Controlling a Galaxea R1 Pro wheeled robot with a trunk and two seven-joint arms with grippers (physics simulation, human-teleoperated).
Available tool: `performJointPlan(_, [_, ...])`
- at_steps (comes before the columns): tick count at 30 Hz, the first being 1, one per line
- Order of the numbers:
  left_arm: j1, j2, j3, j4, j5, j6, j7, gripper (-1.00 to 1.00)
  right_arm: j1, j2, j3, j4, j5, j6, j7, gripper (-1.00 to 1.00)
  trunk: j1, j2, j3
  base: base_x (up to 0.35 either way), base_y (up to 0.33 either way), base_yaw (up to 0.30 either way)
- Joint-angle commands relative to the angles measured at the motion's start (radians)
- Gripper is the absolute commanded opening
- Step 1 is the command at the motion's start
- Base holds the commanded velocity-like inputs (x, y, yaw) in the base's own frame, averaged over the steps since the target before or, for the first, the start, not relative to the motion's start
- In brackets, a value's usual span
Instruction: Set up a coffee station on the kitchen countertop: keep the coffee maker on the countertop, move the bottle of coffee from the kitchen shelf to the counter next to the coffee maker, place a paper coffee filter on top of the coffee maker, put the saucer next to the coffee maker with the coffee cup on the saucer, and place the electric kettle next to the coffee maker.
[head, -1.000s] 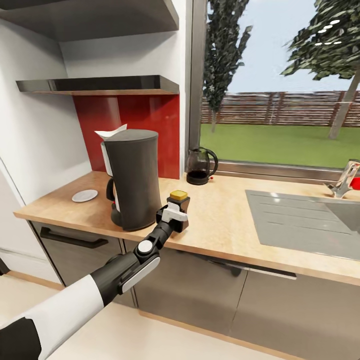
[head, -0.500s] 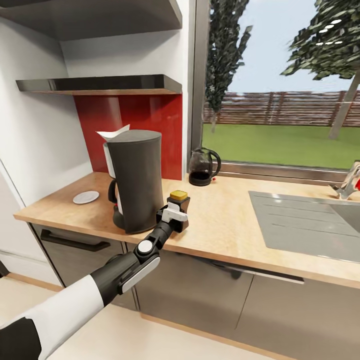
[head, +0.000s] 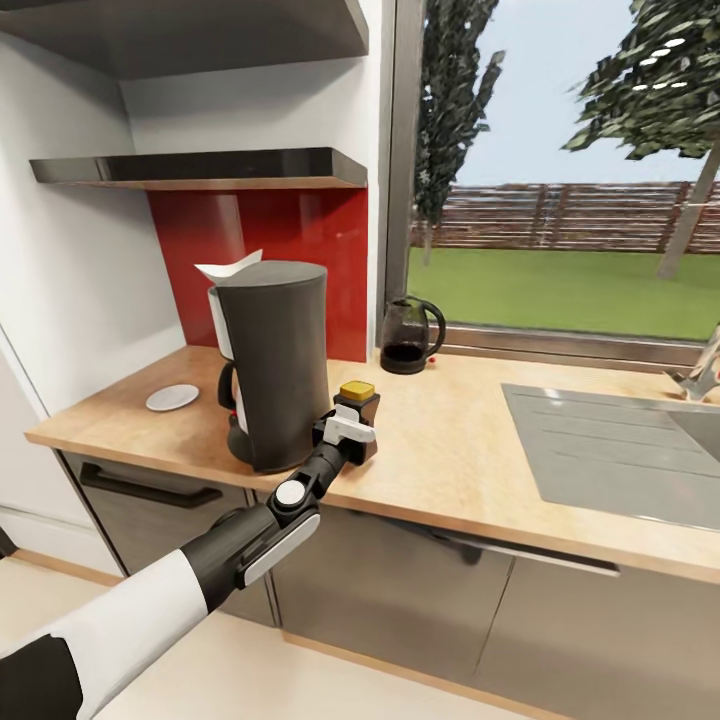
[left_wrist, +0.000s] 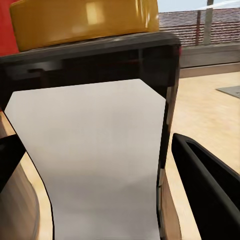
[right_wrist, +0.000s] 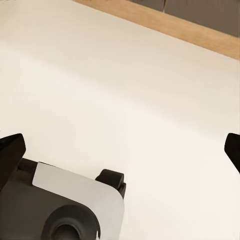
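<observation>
bottle of coffee: upright, yellow cap up, above tabletop just beside coffee maker | label: blank white | left tool: clenched on bottle | right tool: spread, over floor

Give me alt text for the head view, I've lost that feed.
The left gripper holds the bottle of coffee above the kitchen countertop, right beside the coffee maker, which has the paper coffee filter on top. The saucer lies on the machine's other side; the electric kettle stands by the window.
</observation>
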Motion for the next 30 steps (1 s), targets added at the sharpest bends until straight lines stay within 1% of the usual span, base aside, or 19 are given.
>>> performJointPlan(1, [-0.002, 0.001, -0.006, -0.001, 0.010, -0.007, 0.007, -1.00, -0.001, 0.000, -0.008, 0.001, 0.009, -0.004, 0.004, 1.00, 0.000, -0.001, -0.001, 0.076, 0.001, 0.000])
performJointPlan(11, [-0.002, 0.001, -0.006, -0.001, 0.010, -0.007, 0.007, -1.00, -0.001, 0.000, -0.009, 0.001, 0.009, -0.004, 0.004, 1.00, 0.000, -0.001, -0.001, 0.039, 0.000, 0.000])
performJointPlan(26, [-0.002, 0.001, -0.007, -0.002, 0.010, -0.007, 0.007, -1.00, -0.001, 0.000, -0.009, 0.001, 0.009, -0.004, 0.004, 1.00, 0.000, -0.001, -0.001, 0.003, 0.000, 0.000])
performJointPlan(28, [-0.002, 0.001, -0.007, -0.002, 0.010, -0.007, 0.007, -1.00, -0.001, 0.000, -0.009, 0.001, 0.009, -0.004, 0.004, 1.00, 0.008, -0.015, -0.007, 0.000, 0.000, 0.000])
performJointPlan(30, [-0.002, 0.001, -0.007, -0.002, 0.010, -0.007, 0.007, -1.00, -0.001, 0.000, -0.009, 0.001, 0.009, -0.004, 0.004, 1.00, 0.008, -0.015, -0.007, 0.000, 0.000, 0.000])
